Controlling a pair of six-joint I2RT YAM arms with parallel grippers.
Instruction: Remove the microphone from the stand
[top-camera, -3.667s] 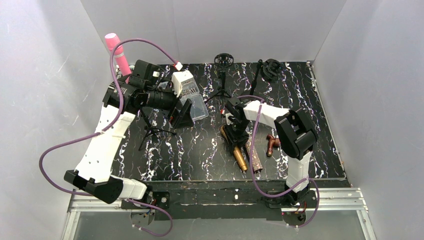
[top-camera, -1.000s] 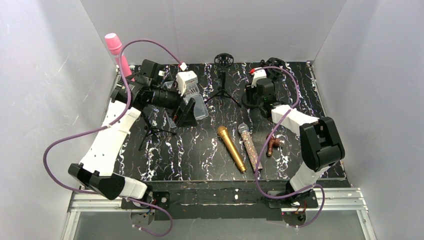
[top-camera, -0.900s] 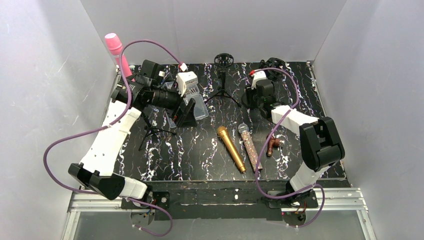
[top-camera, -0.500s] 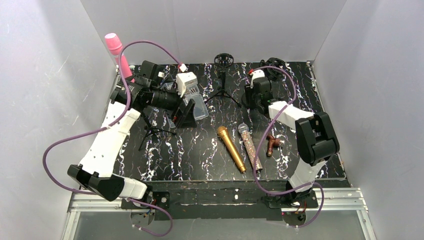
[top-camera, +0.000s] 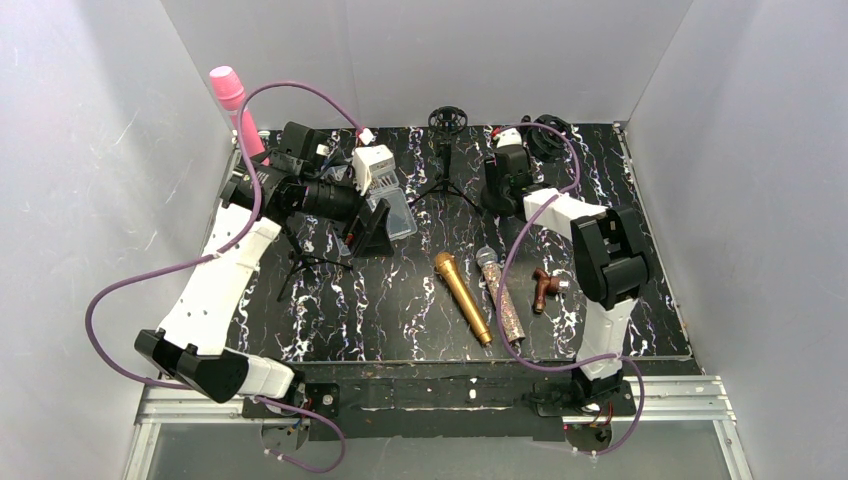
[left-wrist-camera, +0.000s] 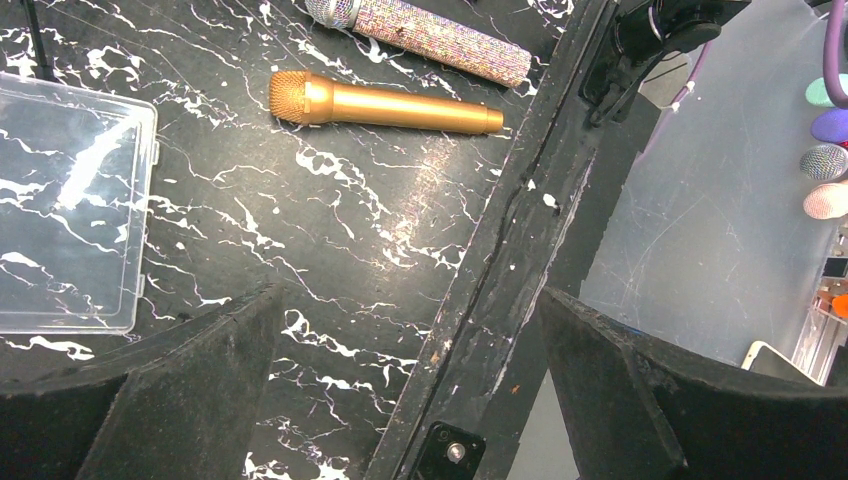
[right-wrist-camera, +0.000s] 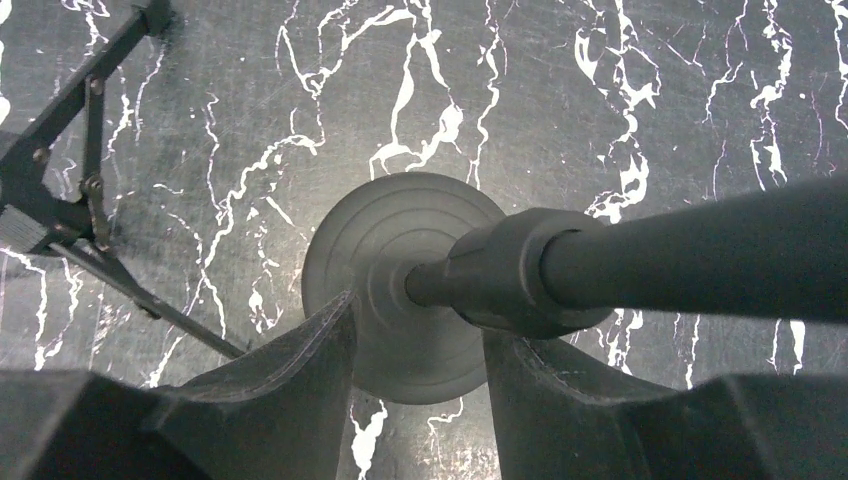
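- Right gripper (right-wrist-camera: 420, 318), moved rearward off the gold metal microphone (top-camera: 462, 297), is beside the pole of the black round-based stand (right-wrist-camera: 400, 230), fingers part-spread, not pinching.
- Left gripper (left-wrist-camera: 410, 340) is hovering wide-spread beside the clear plastic box (left-wrist-camera: 70, 200).
- Pink cylindrical microphone (top-camera: 232, 100) is standing upright at the rear-left corner.

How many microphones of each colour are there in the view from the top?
Pink microphone: 1
Gold microphone: 1
Sparkly microphone: 1
Total: 3
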